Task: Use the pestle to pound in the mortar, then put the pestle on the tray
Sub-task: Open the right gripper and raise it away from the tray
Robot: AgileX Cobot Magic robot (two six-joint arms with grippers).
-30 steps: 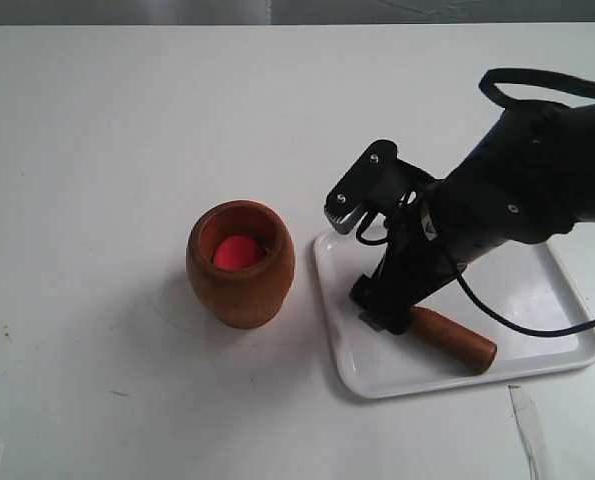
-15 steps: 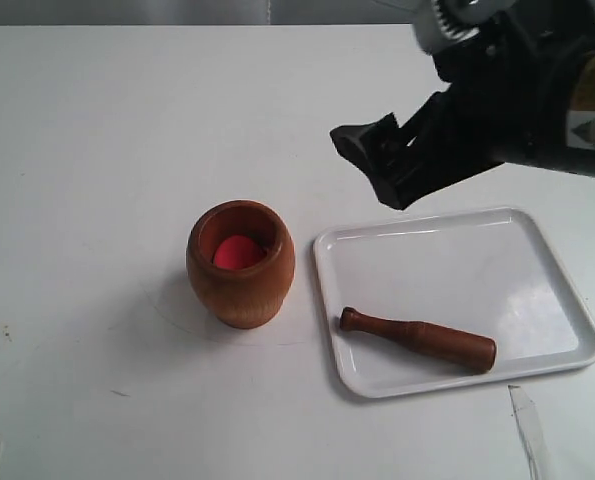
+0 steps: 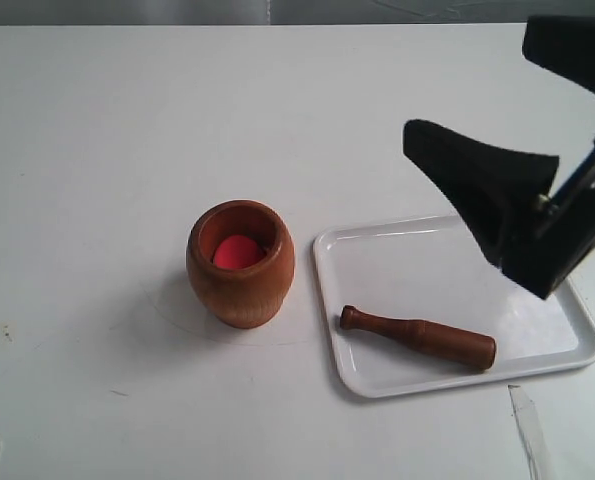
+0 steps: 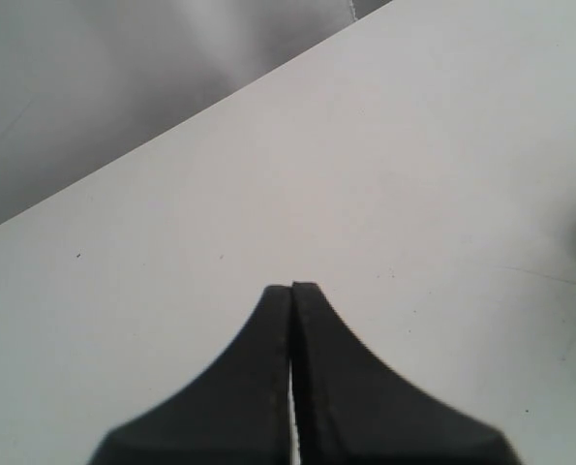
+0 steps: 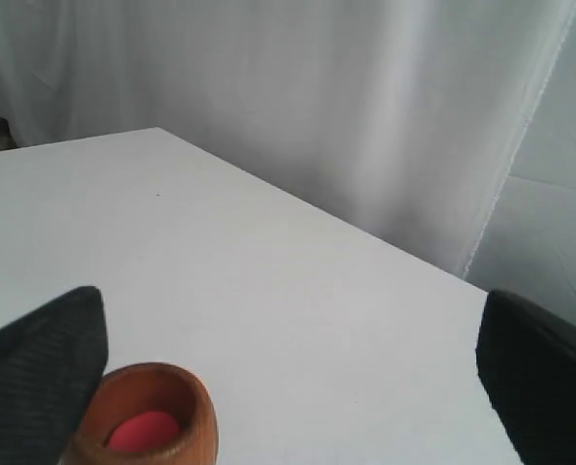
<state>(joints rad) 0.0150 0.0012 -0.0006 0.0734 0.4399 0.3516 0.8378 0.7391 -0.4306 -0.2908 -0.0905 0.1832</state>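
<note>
The orange-brown mortar (image 3: 240, 268) stands upright on the white table, a red lump showing inside; the right wrist view catches its mouth (image 5: 154, 415) too. To its right lies the white tray (image 3: 447, 268), and the dark-brown pestle (image 3: 418, 337) rests flat along the tray's near side, knob end toward the mortar. My right gripper (image 3: 469, 82) hangs open high above the tray, holding nothing; its two dark fingers (image 5: 38, 373) stand wide apart in the right wrist view. My left gripper (image 4: 292, 289) is shut on nothing over bare table, away from all of these.
The white table (image 3: 107, 130) stretches left of and behind the mortar. A strip of tape (image 3: 527, 430) lies near the front right edge. A pale curtain (image 5: 365, 107) hangs behind the table's far edge.
My right gripper let go of the pestle, rose off the tray and drew back to the right. The pestle stays lying on the tray. The mortar has not moved.
</note>
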